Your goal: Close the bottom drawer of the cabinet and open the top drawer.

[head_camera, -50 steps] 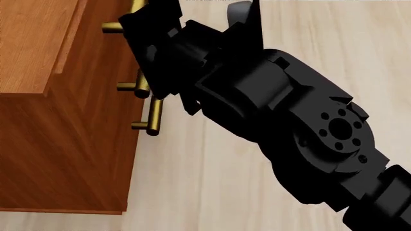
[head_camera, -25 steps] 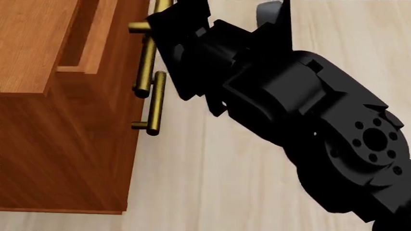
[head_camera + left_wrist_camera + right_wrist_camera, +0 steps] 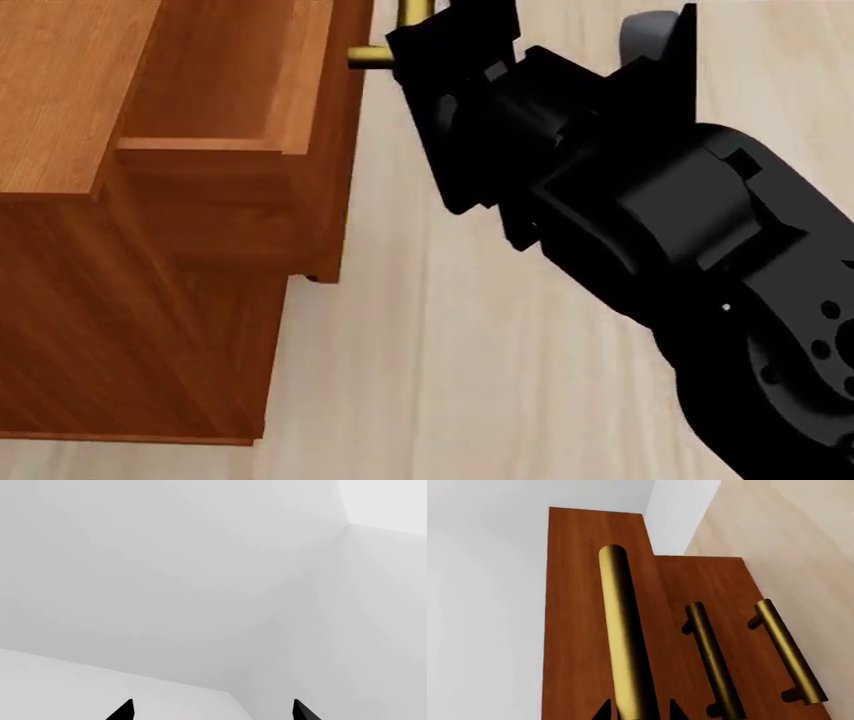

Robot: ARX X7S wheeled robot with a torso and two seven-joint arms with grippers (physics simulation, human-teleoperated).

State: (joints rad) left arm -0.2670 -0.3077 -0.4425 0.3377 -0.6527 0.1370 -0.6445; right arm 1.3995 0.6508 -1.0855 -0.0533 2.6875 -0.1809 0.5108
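The top drawer (image 3: 227,150) has been pulled further out of the cabinet (image 3: 120,340) at the left of the head view. Its brass handle (image 3: 624,645) is gripped by the right claw (image 3: 637,711). The left claw (image 3: 210,712) is released. The bottom drawer (image 3: 774,645) is seen pushed in.

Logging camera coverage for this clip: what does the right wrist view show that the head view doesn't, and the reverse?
Only the right wrist view shows all three brass handles: the top drawer's handle running between the right tool fingertips, with the middle drawer's handle and the bottom drawer's handle beside it, plus a white wall.

Only the head view shows the top drawer pulled out with its open interior, the cabinet side, and the black right arm.

Both show the top drawer, its handle and the pale wooden floor.
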